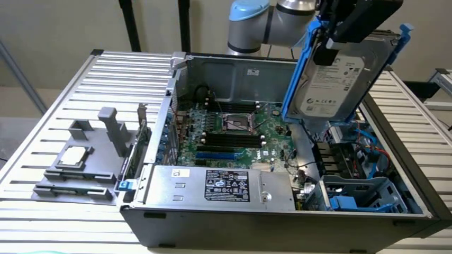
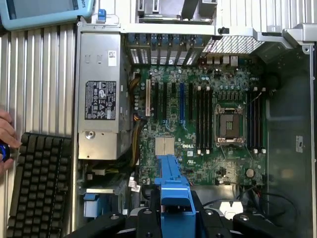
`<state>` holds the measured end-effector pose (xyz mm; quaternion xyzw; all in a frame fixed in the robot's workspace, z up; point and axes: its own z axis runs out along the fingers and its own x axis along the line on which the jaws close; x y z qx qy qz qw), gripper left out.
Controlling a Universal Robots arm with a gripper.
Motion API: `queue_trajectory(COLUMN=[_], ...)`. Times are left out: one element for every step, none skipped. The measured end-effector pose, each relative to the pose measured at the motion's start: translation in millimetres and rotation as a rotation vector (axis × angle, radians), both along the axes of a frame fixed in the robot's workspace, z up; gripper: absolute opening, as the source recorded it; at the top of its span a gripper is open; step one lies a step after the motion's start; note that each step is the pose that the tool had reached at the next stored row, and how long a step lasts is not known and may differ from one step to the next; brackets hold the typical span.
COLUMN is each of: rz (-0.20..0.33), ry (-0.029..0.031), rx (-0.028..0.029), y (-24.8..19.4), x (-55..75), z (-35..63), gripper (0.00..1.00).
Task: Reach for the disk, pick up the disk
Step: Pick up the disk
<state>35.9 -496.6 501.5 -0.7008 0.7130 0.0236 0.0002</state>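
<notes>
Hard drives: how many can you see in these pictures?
1. The disk, with its white label and blue rails, hangs tilted in the gripper above the open computer case. Others may sit hidden in the blue drive bays.

An open computer case (image 1: 282, 211) lay on a slatted metal table (image 1: 63, 100). Inside it, a green motherboard (image 1: 236, 135) carried an empty processor socket (image 2: 229, 123) flanked by black memory slots (image 2: 203, 119). A grey power supply (image 1: 219, 186) with a black label sat along the case's near wall in the exterior view, and a blue drive cage (image 1: 363, 194) occupied the near corner toward the exterior view's right. On the table toward the exterior view's left stood a grey holder (image 1: 81, 166) bearing a small square silver chip (image 1: 73, 155). In the wrist view, a black keyboard (image 2: 39, 183) rested on the slats beside the case, and a light blue-framed control tablet lay beyond it.
</notes>
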Motion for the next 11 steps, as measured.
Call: queue_trajectory(rz=[0.0,0.0,0.0,0.0,0.0,0.0,0.0,0.0,0.0,0.0,0.0], ry=[0.0,0.0,0.0,0.0,0.0,0.0,0.0,0.0,0.0,0.0,0.0], rx=[0.0,0.0,0.0,0.0,0.0,0.0,0.0,0.0,0.0,0.0,0.0], y=[-2.8,-5.8,-8.7,-11.6,-14.6,-17.5,-20.4,-23.3,-26.4,-29.3,-32.2], x=[2.5,5.3,8.0,10.7,13.5,16.4,19.0,21.5,24.1,26.7,29.2], z=[-0.1,-0.1,-0.2,-0.2,-0.3,-0.3,-0.2,-0.3,-0.3,-0.3,-0.3], gripper=[0.33,0.33,0.33,0.33,0.33,0.33,0.33,0.33,0.33,0.33,0.33])
